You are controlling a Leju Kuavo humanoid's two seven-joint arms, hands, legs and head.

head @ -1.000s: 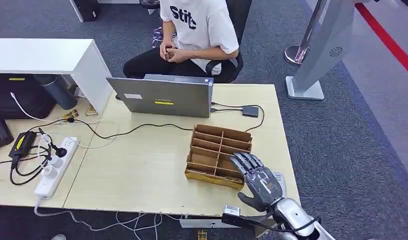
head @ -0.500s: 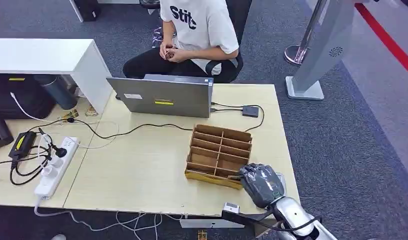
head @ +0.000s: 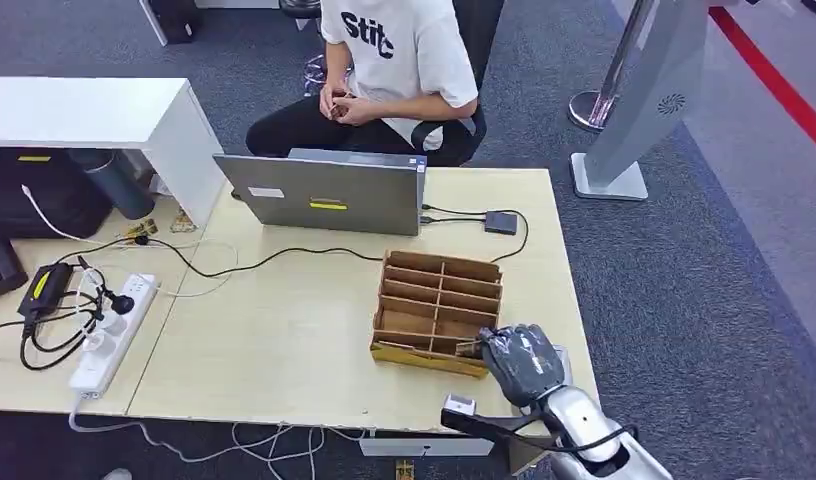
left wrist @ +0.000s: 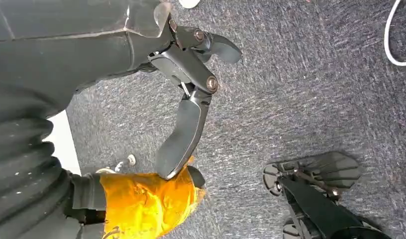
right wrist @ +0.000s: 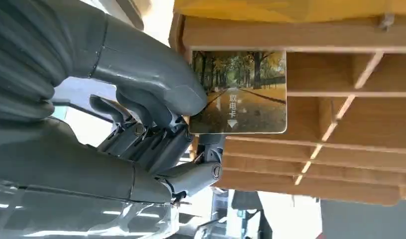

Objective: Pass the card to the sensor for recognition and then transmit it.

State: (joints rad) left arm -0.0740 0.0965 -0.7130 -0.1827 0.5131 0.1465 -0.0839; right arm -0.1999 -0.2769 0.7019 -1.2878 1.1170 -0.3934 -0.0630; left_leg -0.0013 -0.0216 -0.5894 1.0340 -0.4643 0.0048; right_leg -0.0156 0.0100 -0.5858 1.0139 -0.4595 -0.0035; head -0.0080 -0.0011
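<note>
Fingers of the right hand (right wrist: 156,114) pinch the card (right wrist: 238,92) beside the wooden organizer (head: 439,310) on the desk (head: 284,340).

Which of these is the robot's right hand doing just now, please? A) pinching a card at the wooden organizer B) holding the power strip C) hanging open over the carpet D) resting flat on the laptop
A: the right hand pinches the card beside the wooden organizer.

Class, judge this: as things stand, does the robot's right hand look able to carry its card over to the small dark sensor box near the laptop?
Probably yes. The right hand pinches the card, though the wooden organiser lies between it and the sensor box.
</note>
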